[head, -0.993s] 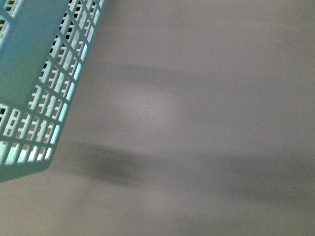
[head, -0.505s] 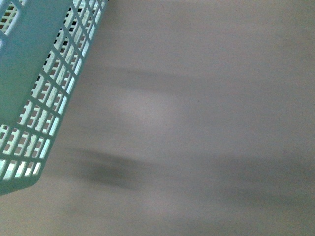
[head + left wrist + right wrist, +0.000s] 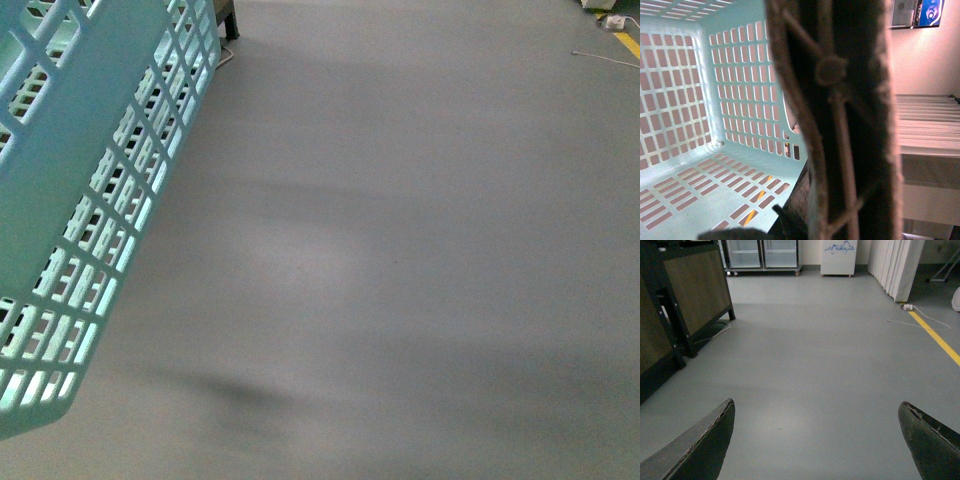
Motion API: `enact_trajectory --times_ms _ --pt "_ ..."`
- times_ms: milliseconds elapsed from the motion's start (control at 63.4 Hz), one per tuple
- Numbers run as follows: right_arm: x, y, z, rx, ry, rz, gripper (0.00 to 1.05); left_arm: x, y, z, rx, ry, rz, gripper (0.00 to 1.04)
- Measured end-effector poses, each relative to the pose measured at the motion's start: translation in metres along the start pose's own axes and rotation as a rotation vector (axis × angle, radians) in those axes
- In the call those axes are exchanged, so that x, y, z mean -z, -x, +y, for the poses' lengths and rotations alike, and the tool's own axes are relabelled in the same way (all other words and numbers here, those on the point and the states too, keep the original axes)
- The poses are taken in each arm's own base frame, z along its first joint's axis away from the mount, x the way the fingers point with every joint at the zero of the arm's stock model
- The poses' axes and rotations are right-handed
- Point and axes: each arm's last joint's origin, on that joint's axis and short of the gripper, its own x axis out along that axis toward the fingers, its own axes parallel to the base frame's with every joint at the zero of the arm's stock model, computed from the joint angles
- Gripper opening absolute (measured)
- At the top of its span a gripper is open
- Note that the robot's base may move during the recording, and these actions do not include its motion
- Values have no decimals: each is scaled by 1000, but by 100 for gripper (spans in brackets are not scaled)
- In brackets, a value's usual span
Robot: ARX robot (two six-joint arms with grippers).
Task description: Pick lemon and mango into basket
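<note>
A grey floor (image 3: 420,250) is stretching across the whole front view. The mint-green basket (image 3: 70,180) is hanging tilted at the left of that view, its slotted wall slanting over the floor, and a dim shadow is lying on the floor well apart from its lower corner. The right wrist view is showing a dark wooden cabinet (image 3: 690,295) standing on the same floor. The left wrist camera is looking into the basket past its brown handle (image 3: 850,125), which is crossing very close and blurred. The left pincer (image 3: 760,231) is showing only as dark shapes beside that handle, so I cannot tell how its jaws are standing. The right pincer (image 3: 816,404) is hanging above bare floor with its fingers spread wide apart. A yellow line (image 3: 935,337) and a thin white cable (image 3: 900,322) are lying beyond it.
</note>
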Motion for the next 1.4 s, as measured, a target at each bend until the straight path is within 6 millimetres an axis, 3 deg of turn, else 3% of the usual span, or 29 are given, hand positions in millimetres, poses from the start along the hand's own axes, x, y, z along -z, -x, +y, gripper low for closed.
enact_trajectory --times_ms 1403 --pt "0 0 0 -1 1 0 96 0 0 0 0 -1 0 5"
